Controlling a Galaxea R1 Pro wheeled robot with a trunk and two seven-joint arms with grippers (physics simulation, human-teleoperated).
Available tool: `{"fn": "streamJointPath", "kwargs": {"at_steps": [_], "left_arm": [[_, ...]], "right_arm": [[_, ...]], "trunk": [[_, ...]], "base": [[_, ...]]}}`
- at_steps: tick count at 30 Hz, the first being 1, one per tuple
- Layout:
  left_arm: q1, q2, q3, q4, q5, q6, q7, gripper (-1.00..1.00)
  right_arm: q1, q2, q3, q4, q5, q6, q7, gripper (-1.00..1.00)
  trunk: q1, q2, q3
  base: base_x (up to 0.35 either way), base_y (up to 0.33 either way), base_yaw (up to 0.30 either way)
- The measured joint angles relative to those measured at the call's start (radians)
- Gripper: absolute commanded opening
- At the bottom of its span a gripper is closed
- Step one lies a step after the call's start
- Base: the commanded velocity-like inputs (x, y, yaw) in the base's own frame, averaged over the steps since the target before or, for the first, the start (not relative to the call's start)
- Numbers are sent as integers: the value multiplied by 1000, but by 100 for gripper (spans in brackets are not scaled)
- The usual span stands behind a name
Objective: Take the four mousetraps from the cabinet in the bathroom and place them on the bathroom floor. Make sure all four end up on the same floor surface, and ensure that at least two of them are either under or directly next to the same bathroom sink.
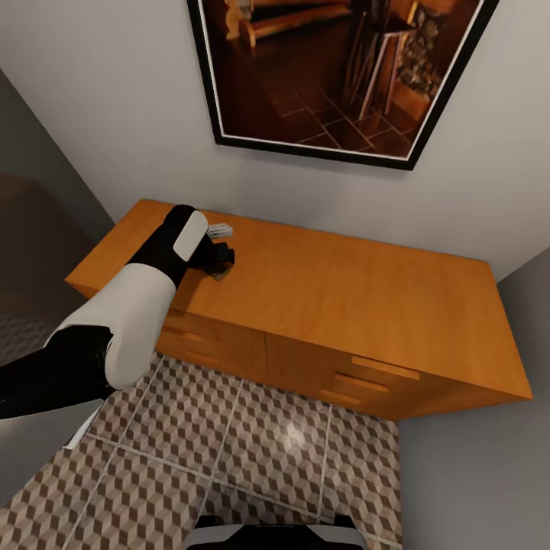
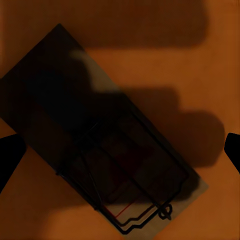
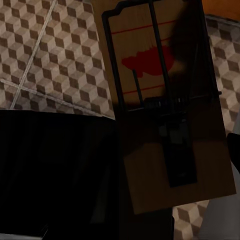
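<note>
Left pincer (image 2: 120, 150) open, fingertips astride mousetrap (image 2: 100, 145) flat on cabinet (image 1: 367, 283) surface; grasp not yet made. Right pincer gripping second mousetrap (image 3: 165, 110) above bathroom floor (image 3: 60, 55). None seen laid down; placing by sink remains

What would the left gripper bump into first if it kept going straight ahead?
Probably the mousetrap lying flat on the cabinet top; it sits straight ahead between the left gripper's open fingertips. Distance is unclear.
</note>
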Motion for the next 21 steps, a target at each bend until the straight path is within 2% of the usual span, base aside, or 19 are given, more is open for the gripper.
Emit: {"fn": "streamJointPath", "kwargs": {"at_steps": [20, 21], "left_arm": [[0, 0, -1, -9, -4, 0, 0, 100], [0, 0, -1, -9, -4, 0, 0, -100]], "right_arm": [[0, 0, 0, 0, 0, 0, 0, -100], [0, 0, 0, 0, 0, 0, 0, -100]], "trunk": [[0, 0, -4], [0, 0, -4]], "base": [[0, 0, 0], [0, 0, 0]]}}
